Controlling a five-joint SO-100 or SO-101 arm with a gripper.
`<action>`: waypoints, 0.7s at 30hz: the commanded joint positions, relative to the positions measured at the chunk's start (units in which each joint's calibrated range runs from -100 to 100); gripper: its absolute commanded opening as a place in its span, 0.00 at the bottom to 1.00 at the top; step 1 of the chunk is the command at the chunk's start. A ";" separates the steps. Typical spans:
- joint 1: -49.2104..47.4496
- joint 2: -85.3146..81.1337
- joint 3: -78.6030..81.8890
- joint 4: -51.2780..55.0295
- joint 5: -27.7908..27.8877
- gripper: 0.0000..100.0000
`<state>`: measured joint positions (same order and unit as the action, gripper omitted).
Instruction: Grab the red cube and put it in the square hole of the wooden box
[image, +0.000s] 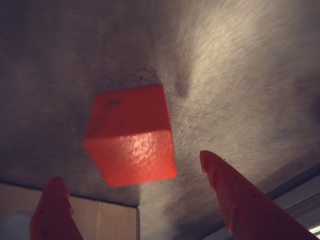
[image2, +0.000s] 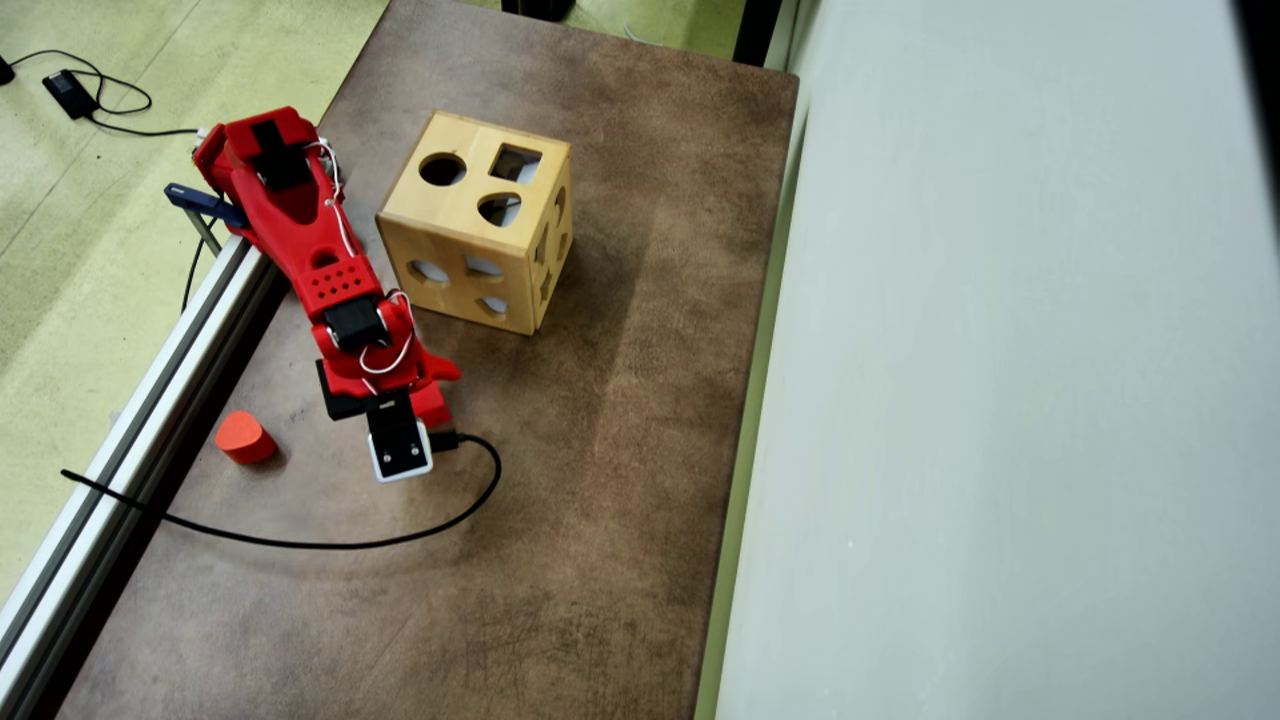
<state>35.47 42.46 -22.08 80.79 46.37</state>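
Gripper (image: 135, 175) spread wide above one red cube (image: 131, 135).

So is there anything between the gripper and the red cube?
Nothing visible. In the wrist view the red cube lies on the bare table, just ahead of the open gripper, with no object in the gap.

A hobby or lab workspace. A brown tabletop (image2: 600, 450) edged by an aluminium rail (image2: 150, 400) stands on pale green flooring (image2: 100, 250). A power adapter (image2: 70, 92) with its cable lies on that floor.
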 joint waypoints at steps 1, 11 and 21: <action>-0.40 0.22 -2.16 -0.49 0.34 0.41; -2.70 1.75 -2.16 -3.87 0.24 0.41; -2.78 3.36 -2.16 -4.43 0.29 0.41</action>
<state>33.17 46.44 -22.08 77.00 46.37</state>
